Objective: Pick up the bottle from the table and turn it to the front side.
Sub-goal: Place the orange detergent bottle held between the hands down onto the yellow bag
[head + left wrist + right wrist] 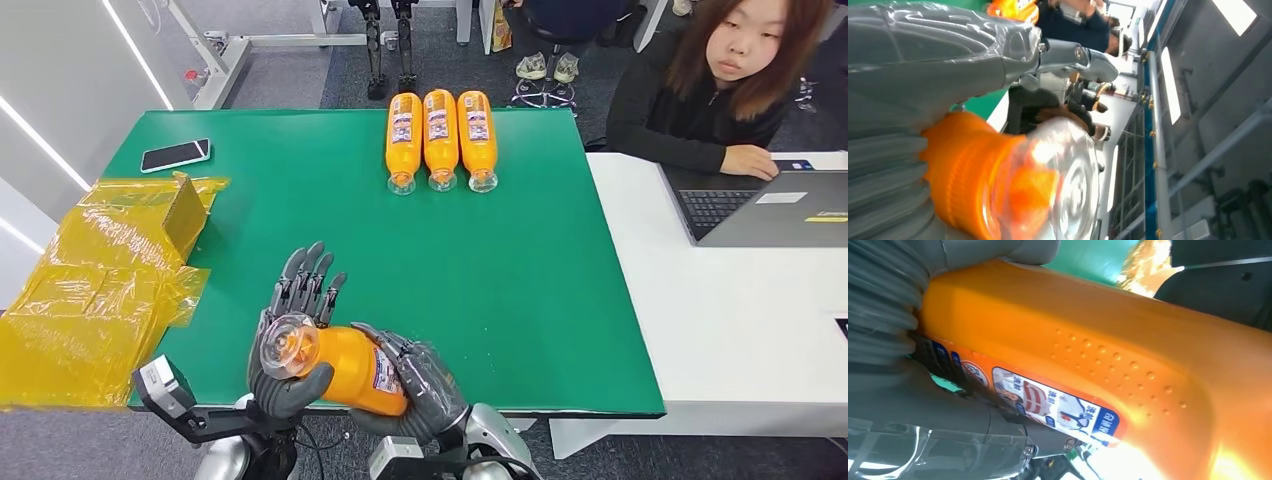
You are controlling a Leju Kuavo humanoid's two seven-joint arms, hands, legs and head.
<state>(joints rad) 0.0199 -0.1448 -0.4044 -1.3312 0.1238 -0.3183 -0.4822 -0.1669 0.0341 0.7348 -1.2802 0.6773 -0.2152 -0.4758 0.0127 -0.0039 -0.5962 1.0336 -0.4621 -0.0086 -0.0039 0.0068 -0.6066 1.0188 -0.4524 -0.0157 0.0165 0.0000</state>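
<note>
1. Head view: I hold one orange bottle on its side over the near edge of the green desk. My left hand is open at its clear ribbed cap end, and my right hand clasps its labelled body. Three more orange bottles lie in a row at the far edge.
2. Left wrist view: my fingers stretch out past the glossy cap.
3. Right wrist view: the bottle's plastic is dimpled beside a printed label.

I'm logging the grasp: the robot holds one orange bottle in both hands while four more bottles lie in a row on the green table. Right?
Not quite: three bottles lie in the row on the green table, as the head view shows. Only the right hand holds the orange bottle; the left hand is open.
</note>
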